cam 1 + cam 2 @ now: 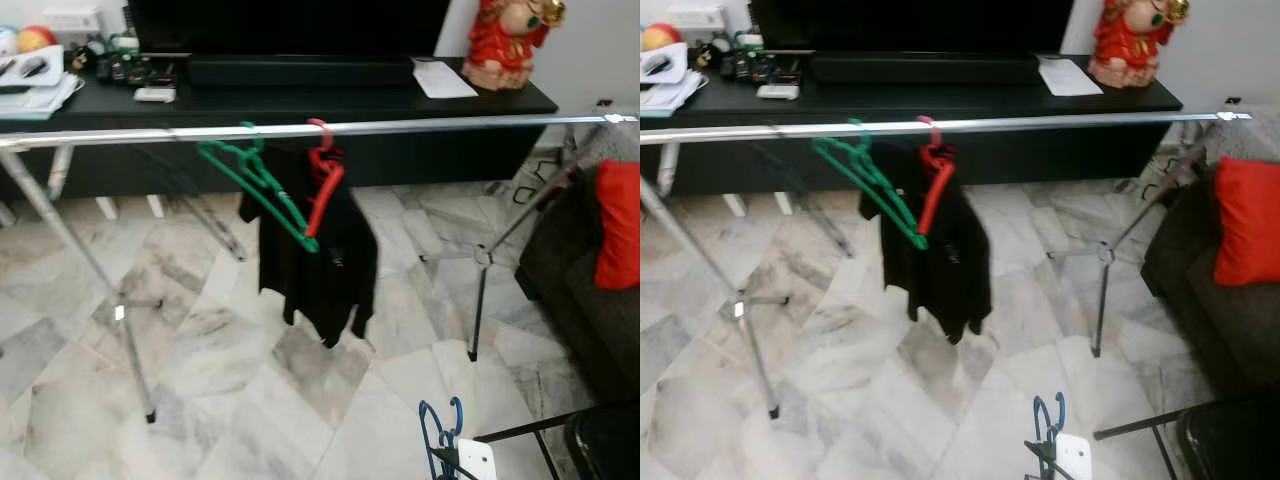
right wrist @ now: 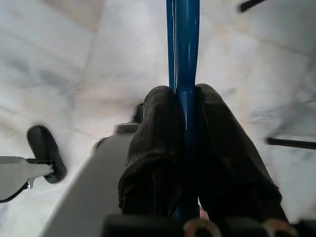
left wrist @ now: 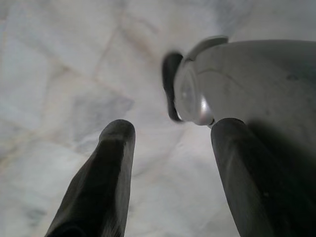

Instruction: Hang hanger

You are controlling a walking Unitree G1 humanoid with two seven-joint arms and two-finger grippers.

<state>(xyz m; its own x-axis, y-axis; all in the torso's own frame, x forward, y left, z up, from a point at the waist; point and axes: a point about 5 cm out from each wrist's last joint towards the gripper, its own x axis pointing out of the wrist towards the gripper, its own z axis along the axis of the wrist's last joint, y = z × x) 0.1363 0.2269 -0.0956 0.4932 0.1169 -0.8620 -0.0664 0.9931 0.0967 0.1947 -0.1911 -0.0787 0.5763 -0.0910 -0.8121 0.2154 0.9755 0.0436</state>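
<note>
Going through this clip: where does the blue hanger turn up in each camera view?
Left eye view: blue hanger at the bottom edge, right of centre, hook up.
Right eye view: at the bottom edge, just right of centre.
Left wrist view: not in it; open fingers over marble floor.
Right wrist view: running up the middle, clamped between the right gripper fingers.
Shared landmark: the marble floor.

We see a blue hanger (image 2: 186, 74), thin and made of plastic, pressed between the two black fingers (image 2: 153, 148) of the right pincer (image 2: 185, 123). Its hook (image 1: 441, 420) points upward, low in front of the metal rail (image 1: 420, 127).
</note>
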